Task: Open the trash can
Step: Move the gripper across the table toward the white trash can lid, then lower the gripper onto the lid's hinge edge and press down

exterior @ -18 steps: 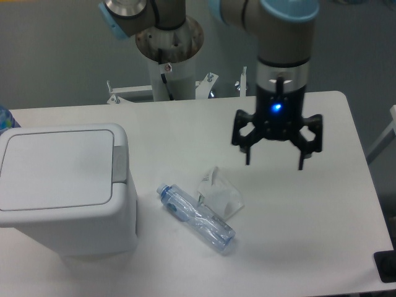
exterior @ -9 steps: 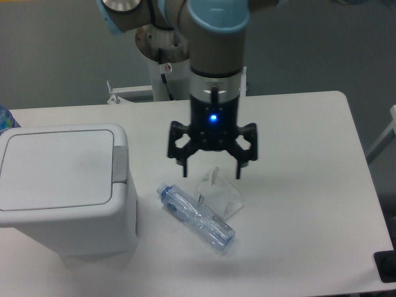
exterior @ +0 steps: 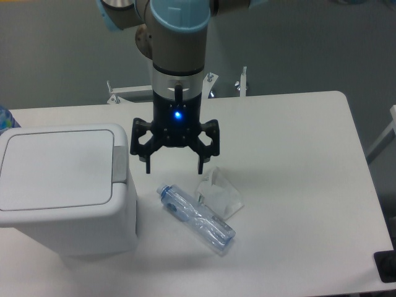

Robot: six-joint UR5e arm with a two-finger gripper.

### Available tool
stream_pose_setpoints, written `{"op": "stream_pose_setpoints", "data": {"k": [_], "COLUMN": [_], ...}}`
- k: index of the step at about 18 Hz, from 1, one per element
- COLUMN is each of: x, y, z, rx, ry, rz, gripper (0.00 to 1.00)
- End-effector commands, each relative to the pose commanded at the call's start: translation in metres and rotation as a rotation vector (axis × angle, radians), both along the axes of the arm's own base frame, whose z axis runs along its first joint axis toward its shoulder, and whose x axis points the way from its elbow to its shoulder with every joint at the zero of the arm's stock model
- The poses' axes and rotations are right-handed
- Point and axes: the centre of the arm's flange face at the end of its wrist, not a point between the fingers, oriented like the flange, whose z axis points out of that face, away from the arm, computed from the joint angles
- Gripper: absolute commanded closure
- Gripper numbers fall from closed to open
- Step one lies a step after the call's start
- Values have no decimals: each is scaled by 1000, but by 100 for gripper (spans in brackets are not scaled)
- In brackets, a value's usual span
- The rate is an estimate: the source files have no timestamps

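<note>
At nine o'clock on the worktop [exterior: 297, 136] sits the trash can [exterior: 62, 189], boxy white, lid flat and closed, grey strip along its right edge. The pincer [exterior: 173, 167] hangs spread apart, empty.

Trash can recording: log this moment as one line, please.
gripper: open, empty, right of bin | white plastic trash can: lid shut | clear plastic bottle: lying on table

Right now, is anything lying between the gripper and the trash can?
No. In the camera view only bare white table separates the open gripper from the trash can.
</note>
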Motion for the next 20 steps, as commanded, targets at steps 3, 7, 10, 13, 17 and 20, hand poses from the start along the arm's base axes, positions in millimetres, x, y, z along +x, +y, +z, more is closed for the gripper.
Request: {"op": "stream_pose_setpoints", "data": {"k": [3,7,10,13,17,20], "x": [4,17,18,18,19,23], "y": [2,7,9,9,9,10], "z": [-2,-8,-9,-10,-10,-15], "rx": [-2,-12,-11,-12,-12,-19], "ry": [-2,-8,-11,-10,-10,-13], "rz": [-8,-28,-31,-32,-34,-40], "gripper": [0,0,0,0,0,0]}}
